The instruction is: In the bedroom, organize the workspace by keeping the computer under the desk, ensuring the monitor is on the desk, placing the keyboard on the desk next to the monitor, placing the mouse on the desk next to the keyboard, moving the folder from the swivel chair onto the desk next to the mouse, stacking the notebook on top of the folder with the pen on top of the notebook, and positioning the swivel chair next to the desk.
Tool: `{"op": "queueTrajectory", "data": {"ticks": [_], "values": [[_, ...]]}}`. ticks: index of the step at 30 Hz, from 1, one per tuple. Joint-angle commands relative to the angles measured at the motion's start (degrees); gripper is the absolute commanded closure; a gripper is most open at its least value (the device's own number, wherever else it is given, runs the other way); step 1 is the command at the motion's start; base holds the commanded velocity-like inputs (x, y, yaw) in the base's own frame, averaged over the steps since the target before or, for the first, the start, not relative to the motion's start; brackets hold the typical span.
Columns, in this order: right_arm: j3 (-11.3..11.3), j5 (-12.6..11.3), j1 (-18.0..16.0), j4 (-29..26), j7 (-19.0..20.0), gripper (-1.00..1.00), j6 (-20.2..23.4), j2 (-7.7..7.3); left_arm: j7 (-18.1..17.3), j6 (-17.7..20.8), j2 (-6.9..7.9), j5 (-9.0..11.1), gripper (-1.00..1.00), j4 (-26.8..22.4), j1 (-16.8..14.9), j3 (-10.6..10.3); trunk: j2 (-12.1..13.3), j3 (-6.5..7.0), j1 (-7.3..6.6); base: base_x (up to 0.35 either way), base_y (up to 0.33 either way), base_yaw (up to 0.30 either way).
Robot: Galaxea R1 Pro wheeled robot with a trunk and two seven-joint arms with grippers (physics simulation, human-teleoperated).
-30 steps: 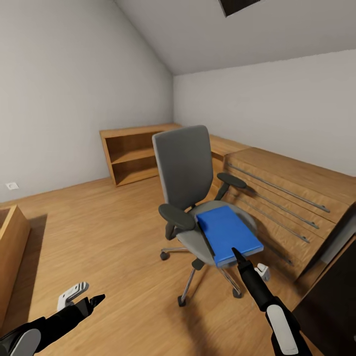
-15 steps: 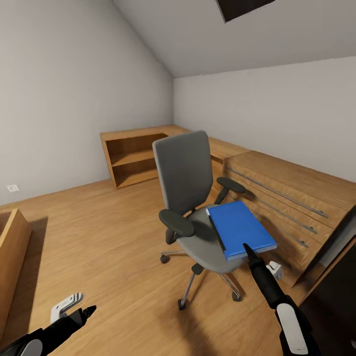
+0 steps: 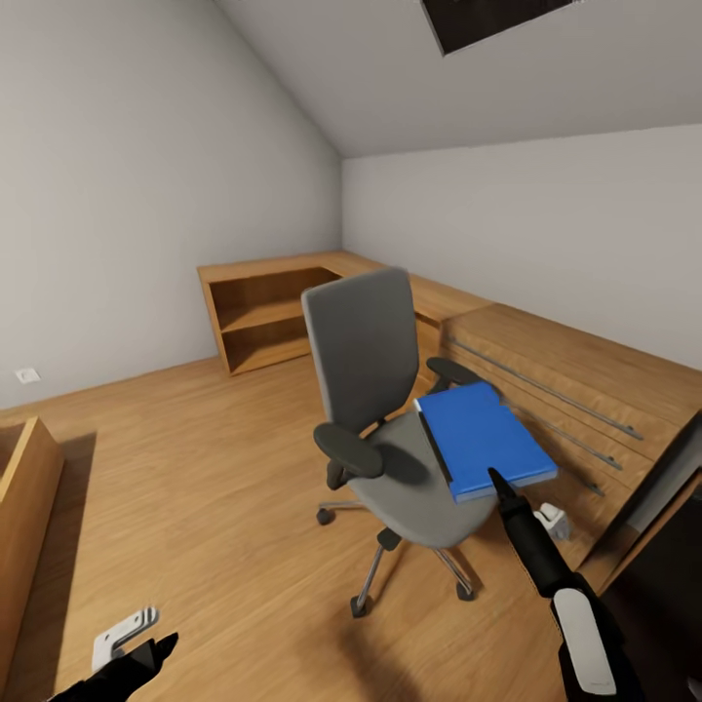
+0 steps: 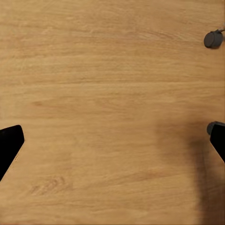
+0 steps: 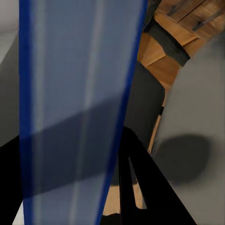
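No readable text, label, brand, number or sign anywhere in these views.

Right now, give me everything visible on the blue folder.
The folder is a flat, rectangular, solid blue binder with a darker spine edge, looking like smooth plastic or card, and closed. It sits tilted over the right side of the swivel chair, partly past the seat edge, near the right armrest. The right gripper is at its near edge, one finger above it. In the right wrist view its edge runs between the fingers.

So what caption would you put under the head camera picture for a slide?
Right gripper clamped on the blue folder, holding it above the grey swivel chair in a wood-floored bedroom.
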Motion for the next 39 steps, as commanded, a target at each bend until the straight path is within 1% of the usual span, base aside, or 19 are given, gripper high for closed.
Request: {"op": "queueTrajectory", "data": {"ticks": [1,3,5,6,8,10,11,12,14,15,16,19,20,23,26,29,34,35,39], "values": [[-0.2,-0.4,0.0,-0.5,-0.4,1.0,0.5,0.07,0.4,0.0,0.01,0.5,-1.0,0.1,0.0,-0.1,0.4,0.13,-0.23,0.0,0.0,0.0],[-0.2,-0.4,0.0,-1.6,-2.9,1.0,0.6,0.11,0.5,-0.4,0.04,0.3,-1.0,0.8,0.0,-0.2,1.2,0.49,-0.67,0.0,0.0,0.0],[0.0,-0.6,0.0,-3.1,-7.5,1.0,0.6,0.12,0.5,-0.7,0.06,0.2,-1.0,1.6,0.0,-0.3,2.0,0.85,-1.11,0.0,0.0,0.0],[0.1,-0.6,0.0,-3.6,-8.5,1.0,0.6,0.14,0.5,-0.7,0.06,0.2,-1.0,1.7,0.0,-0.3,2.4,1.03,-1.33,0.0,0.0,0.0],[0.4,-0.8,0.0,-7.5,-12.2,1.0,0.7,0.19,0.5,-0.8,0.05,0.1,-1.0,2.0,0.0,-0.4,3.2,1.39,-1.77,0.0,0.0,0.0],[0.9,-0.9,0.0,-13.2,-15.6,1.0,1.9,0.25,0.6,-0.9,0.02,0.1,-1.0,2.1,0.0,-0.4,4.0,1.75,-2.21,0.0,0.0,0.0],[1.3,-0.9,0.0,-16.5,-17.7,1.0,4.5,0.19,0.6,-0.9,0.0,0.1,-1.0,2.2,0.0,-0.4,4.4,1.93,-2.43,0.0,0.0,0.0],[1.3,-0.9,0.0,-17.7,-18.6,1.0,7.0,0.15,0.6,-0.9,-0.01,0.1,-1.0,2.2,0.0,-0.4,4.8,2.11,-2.65,0.0,0.0,0.0],[1.3,-0.8,-0.1,-19.1,-19.6,1.0,11.5,-0.02,0.6,-0.9,0.01,0.1,-1.0,2.3,0.0,-0.4,5.6,2.46,-3.09,0.0,0.0,0.0],[1.3,-0.7,-0.1,-19.4,-19.9,1.0,12.8,-0.28,0.6,-0.9,0.03,0.1,-1.0,2.3,0.0,-0.4,6.0,2.64,-3.31,0.0,0.0,0.0],[1.3,-0.7,-0.1,-19.4,-20.1,1.0,13.3,-0.46,0.6,-0.9,0.04,0.1,-1.0,2.3,0.0,-0.4,6.4,2.82,-3.53,0.0,0.0,0.0],[1.3,-1.0,-0.1,-19.7,-20.1,1.0,14.9,-1.65,0.6,-1.0,0.03,0.1,-1.0,2.4,0.0,-0.4,7.6,3.36,-4.19,0.0,0.0,0.0],[0.9,-2.3,-0.1,-19.9,-19.0,1.0,15.7,-2.14,0.6,-1.0,-0.01,0.1,-1.0,2.4,0.0,-0.4,8.0,3.54,-4.41,0.0,0.0,0.0],[0.8,-2.7,-0.1,-19.8,-18.2,1.0,15.9,-2.23,0.7,-1.0,0.04,0.0,-1.0,2.7,0.0,-0.4,9.2,4.08,-5.06,0.0,0.0,0.0],[0.8,-3.0,0.2,-19.6,-16.0,1.0,16.2,-2.16,0.7,-1.0,0.03,0.0,-1.0,3.0,0.0,-0.3,10.4,4.62,-5.72,0.0,0.0,0.0],[0.9,-3.0,0.8,-19.5,-14.4,1.0,17.4,-2.07,0.7,-1.0,-0.05,0.0,-1.0,3.6,0.0,-0.4,11.6,5.16,-6.38,0.0,0.0,0.0],[0.8,-3.2,1.0,-19.7,-12.8,1.0,19.8,-2.06,0.7,-1.1,-0.37,0.0,-1.0,4.1,0.0,-0.4,13.6,6.05,-7.48,0.0,0.0,0.0],[0.8,-3.3,1.1,-19.7,-10.7,1.0,20.5,-2.09,0.7,-1.1,-0.49,-0.1,-1.0,4.2,0.0,-0.4,14.0,6.23,-7.7,0.0,0.0,0.0],[0.8,-3.4,1.1,-19.7,-8.6,1.0,20.9,-2.18,0.7,-1.1,-0.66,-0.1,-1.0,4.2,0.0,-0.4,15.6,6.95,-8.58,0.0,0.0,0.0]]}}
